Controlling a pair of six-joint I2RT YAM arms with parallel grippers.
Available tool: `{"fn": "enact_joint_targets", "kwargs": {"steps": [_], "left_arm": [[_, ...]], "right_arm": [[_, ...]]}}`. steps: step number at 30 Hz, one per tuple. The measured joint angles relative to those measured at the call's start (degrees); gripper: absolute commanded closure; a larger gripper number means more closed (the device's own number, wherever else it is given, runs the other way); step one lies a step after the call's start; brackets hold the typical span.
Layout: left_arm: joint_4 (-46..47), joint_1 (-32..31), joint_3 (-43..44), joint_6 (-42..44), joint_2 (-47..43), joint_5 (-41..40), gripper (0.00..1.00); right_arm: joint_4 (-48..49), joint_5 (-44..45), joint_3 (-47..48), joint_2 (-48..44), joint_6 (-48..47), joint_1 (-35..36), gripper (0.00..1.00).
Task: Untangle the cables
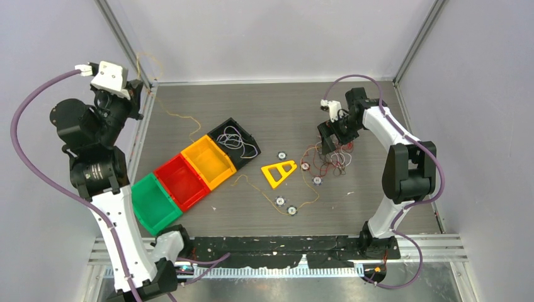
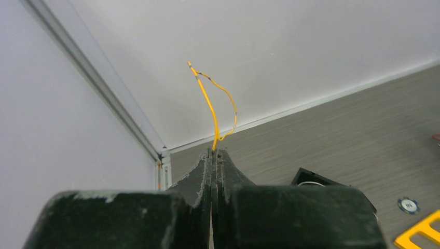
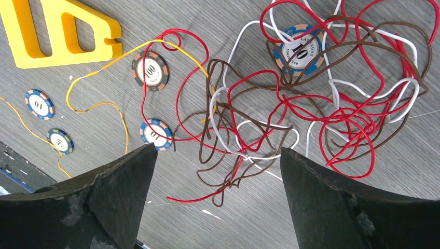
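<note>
Top external alone shows the whole layout: the yellow-orange wire drops from the left gripper, raised far to the left of and beyond the yellow triangle. It then crosses the table and reappears on the triangle's near side, though its thin line is hard to follow past the row of bins to the triangle's left. Only this view fully shows a white wire coiled in the black bin; the left wrist view catches just part of that bin and a bit of the wire. The left wrist view settles its own claw: the fingers are pressed together on the yellow-orange wire, whose end loops up from the tips against the wall. The right wrist view alone resolves the tangle of red, brown and white cables, lying just right of the triangle and draped over a blue poker chip. The right gripper hangs over it with fingers wide apart, gripping nothing. How high its tips sit above the table cannot be told, and the tangle's far side is cut off by the frame edge.
</note>
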Motion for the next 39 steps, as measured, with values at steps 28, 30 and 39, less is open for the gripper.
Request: {"fn": "enact_joint_targets", "kwargs": {"steps": [28, 30, 39], "left_arm": [[-14.5, -11.8, -23.1, 14.6, 7.9, -0.5, 1.00], [-15.6, -11.4, -23.1, 16.3, 8.4, -0.8, 1.00], [-18.4, -4.3, -14.6, 16.7, 2.3, 1.6, 1.00]], "right_arm": [[0.2, 0.8, -0.9, 0.0, 0.0, 0.0, 0.05], [0.2, 1.0, -1.1, 0.0, 0.0, 0.0, 0.05], [0.1, 1.0, -1.5, 0.0, 0.0, 0.0, 0.05]]}}
